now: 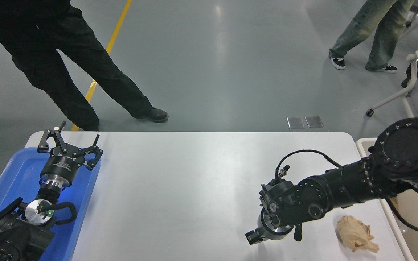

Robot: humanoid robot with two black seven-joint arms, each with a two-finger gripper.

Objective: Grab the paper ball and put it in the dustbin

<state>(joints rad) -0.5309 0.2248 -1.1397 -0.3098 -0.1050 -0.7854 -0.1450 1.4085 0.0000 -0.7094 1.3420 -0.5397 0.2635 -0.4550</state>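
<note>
The paper ball (356,232), a crumpled tan wad with a pointed tail, lies on the white table (194,174) near its front right corner. My right gripper (263,235) hangs low over the table about a hand's width left of the ball, apart from it and pointing down toward the front edge; its wrist hides most of it. The dustbin (363,144) shows only as a cream rim and beige inside at the table's right edge, largely behind my right arm. My left gripper (70,143) is parked open over the blue tray (16,170).
A person in black trousers (67,72) stands at the table's far left corner. Another person in jeans (372,36) walks on the floor at the top right. White chair legs (408,90) stand beyond the dustbin.
</note>
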